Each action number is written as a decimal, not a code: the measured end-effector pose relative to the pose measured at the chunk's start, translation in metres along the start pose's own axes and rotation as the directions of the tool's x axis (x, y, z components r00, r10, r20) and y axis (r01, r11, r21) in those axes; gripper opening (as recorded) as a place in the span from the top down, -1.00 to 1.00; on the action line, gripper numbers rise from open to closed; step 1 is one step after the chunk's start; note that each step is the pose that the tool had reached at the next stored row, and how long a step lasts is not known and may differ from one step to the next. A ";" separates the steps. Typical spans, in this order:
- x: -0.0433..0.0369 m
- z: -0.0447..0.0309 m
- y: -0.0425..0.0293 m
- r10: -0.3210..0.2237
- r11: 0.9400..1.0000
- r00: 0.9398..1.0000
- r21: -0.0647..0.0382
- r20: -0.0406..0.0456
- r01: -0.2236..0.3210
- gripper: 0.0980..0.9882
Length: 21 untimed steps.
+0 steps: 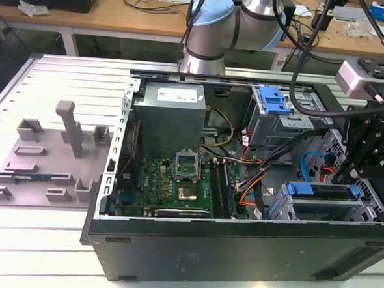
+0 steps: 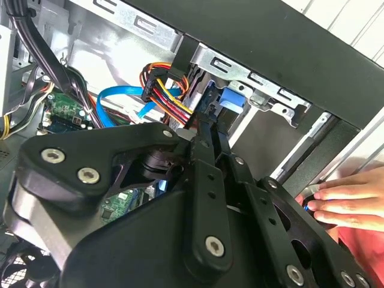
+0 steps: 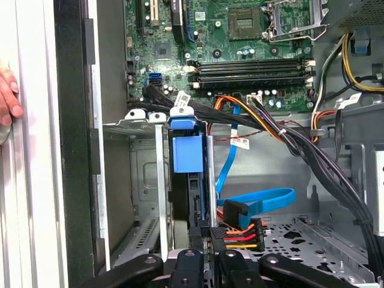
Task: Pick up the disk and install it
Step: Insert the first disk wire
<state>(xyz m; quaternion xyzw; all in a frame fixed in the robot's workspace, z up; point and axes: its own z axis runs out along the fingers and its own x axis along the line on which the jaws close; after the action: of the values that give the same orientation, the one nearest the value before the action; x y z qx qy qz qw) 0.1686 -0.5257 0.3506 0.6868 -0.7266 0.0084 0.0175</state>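
Flat silver metal disk in bright blue plastic bracket (image 3: 187, 153): stood edgewise in grey metal drive cage (image 3: 144, 174) inside open black computer case (image 1: 237, 251). Black gripper (image 2: 211, 133) is positioned at the bracket; the jaws are nearly closed, gripping it. A hand (image 2: 348, 201) is rested outside the case.

Bright blue frames the disk (image 3: 187, 153); the motherboard (image 3: 207, 36) is green.

The arm (image 1: 215, 28) stretches toward the exterior view's right, its hand (image 2: 215, 129) angled downward.
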 end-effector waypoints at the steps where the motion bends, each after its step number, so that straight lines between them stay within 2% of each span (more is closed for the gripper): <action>1: 0.0000 0.0001 0.0001 0.002 1.000 1.000 0.000 0.000 -0.002 0.84; 21: 0.0013 0.0034 0.0008 0.015 1.000 1.000 -0.001 0.000 -0.015 0.84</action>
<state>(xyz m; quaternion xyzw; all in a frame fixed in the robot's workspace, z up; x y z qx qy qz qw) 0.1677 -0.5271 0.3472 0.6814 -0.7316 0.0083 0.0176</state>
